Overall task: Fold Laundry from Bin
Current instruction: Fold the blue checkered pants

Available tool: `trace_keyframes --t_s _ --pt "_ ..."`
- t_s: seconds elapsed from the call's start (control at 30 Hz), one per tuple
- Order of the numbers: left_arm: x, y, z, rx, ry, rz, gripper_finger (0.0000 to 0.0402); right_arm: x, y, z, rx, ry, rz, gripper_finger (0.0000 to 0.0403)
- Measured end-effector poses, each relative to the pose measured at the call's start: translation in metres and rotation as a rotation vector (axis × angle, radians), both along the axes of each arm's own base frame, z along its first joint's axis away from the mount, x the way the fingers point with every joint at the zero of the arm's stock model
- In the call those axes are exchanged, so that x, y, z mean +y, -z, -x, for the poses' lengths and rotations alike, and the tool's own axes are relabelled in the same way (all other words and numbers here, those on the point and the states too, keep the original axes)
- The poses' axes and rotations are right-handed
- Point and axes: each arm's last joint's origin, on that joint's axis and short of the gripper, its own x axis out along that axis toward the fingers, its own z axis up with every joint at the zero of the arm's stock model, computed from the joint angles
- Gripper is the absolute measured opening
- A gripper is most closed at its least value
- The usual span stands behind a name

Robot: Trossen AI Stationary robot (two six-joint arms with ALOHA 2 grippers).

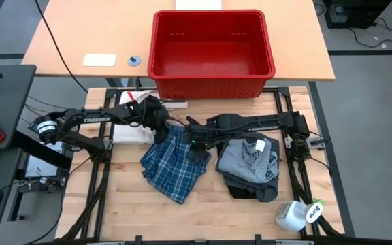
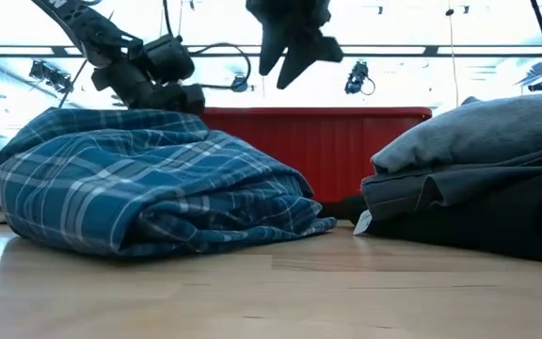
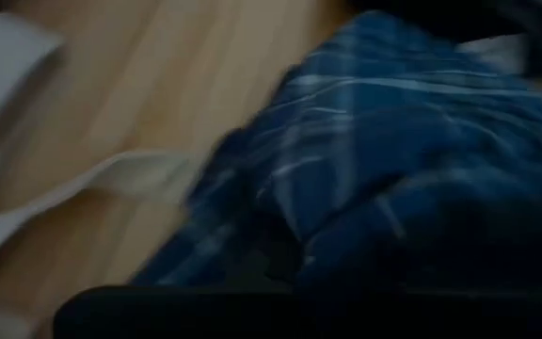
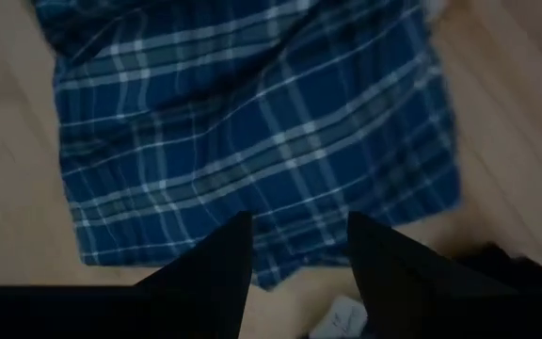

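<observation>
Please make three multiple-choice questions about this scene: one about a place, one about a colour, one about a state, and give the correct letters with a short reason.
1. Where does the plaid shirt lie?
A. inside the bin
B. on the table, left of the garment stack
C. on the floor

2. What colour is the bin?
A. red
B. green
C. white

3. How is the right gripper?
A. shut on the shirt
B. open above the shirt
C. inside the bin

Answers: 1 B, the high view shows it beside the folded garment stack. 2 A, its walls are bright red. 3 B, its fingers stand apart, holding nothing.
</observation>
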Motion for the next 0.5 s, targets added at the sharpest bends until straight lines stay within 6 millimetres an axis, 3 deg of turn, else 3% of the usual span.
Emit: trace_keyframes --t_s 0.33,0.5 --pt "0.016 0.0 0.012 0.034 -0.067 -0.026 0.0004 -0.026 0.04 -0.007 -0.01 0.017 -0.025 0.0183" --pt "0.016 0.0 0.013 0.042 -0.083 -0.006 0.0027 -0.054 0.062 -0.005 0.006 0.044 -0.094 0.0188"
